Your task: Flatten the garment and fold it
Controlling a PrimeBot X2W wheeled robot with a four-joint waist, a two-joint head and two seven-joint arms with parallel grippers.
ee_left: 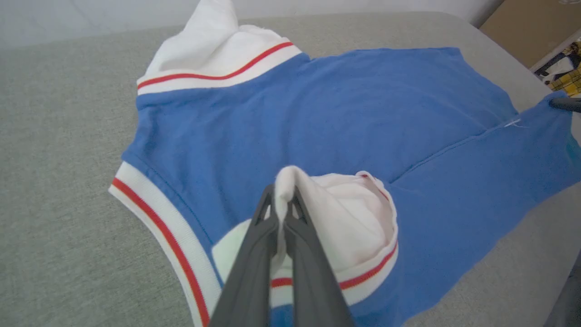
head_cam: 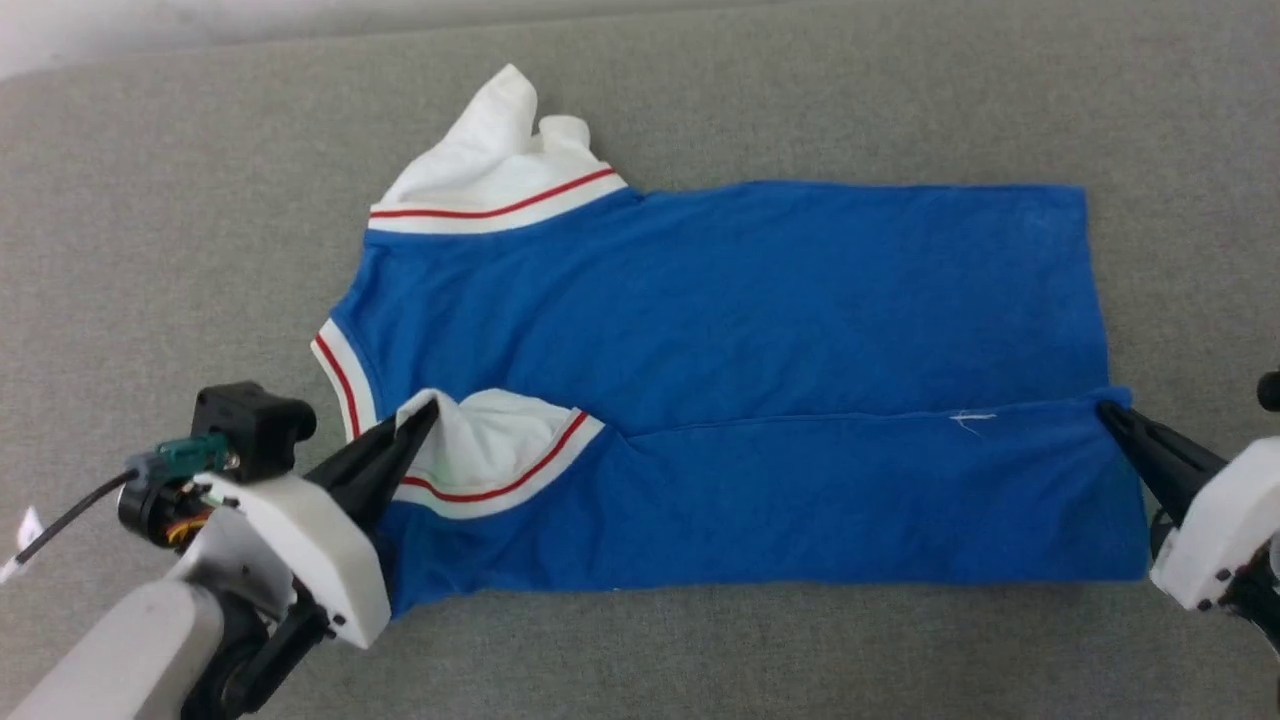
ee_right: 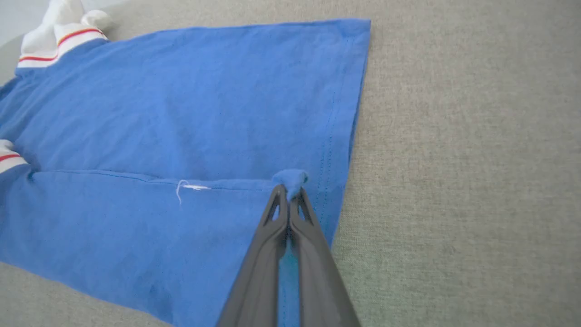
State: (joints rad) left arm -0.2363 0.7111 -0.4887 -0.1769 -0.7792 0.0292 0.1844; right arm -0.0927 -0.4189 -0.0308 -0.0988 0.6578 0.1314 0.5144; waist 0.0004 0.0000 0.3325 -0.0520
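Head view: royal-blue jersey garment (head_cam: 740, 330) on grey cloth surface (head_cam: 700, 650); left gripper (head_cam: 425, 415) pinches white sleeve, right gripper (head_cam: 1108, 408) pinches hem. Near-side lengthwise fold in hand; next, likely release both.

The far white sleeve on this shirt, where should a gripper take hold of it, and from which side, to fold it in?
Probably pinch the crumpled outer end of the far sleeve, coming down from above on its far side. That end bunches up off the grey surface, giving a ridge to close on, while the rest of the shirt beside it lies flat.
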